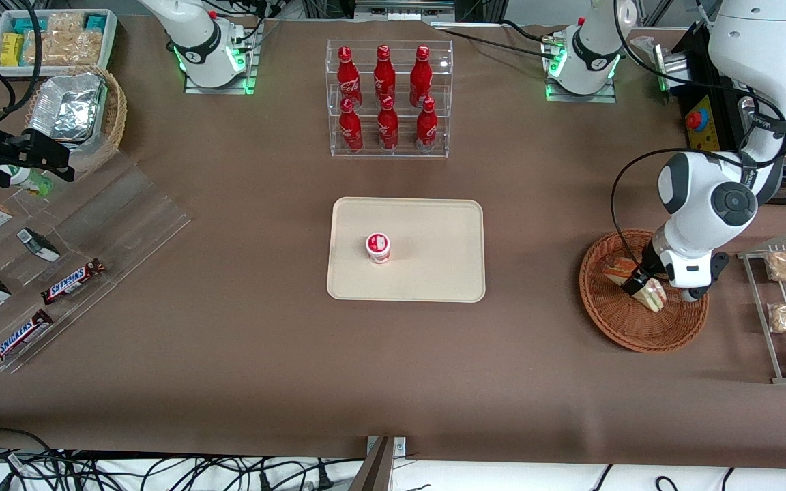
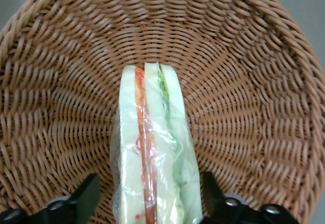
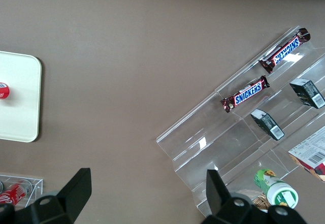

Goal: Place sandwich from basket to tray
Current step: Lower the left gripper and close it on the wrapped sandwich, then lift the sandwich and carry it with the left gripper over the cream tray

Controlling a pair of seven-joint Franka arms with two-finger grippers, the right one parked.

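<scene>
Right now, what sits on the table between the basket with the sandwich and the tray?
Nothing: the front view shows bare brown table between the basket and tray. The end effector is in the basket.

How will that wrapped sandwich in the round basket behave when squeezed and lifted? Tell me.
The sandwich is soft white bread, so it probably squashes under a firm squeeze. Its clear wrap looks glossy and loose, so it may slip. The gripper straddles it with fingers apart in the basket. It probably weighs little.
</scene>
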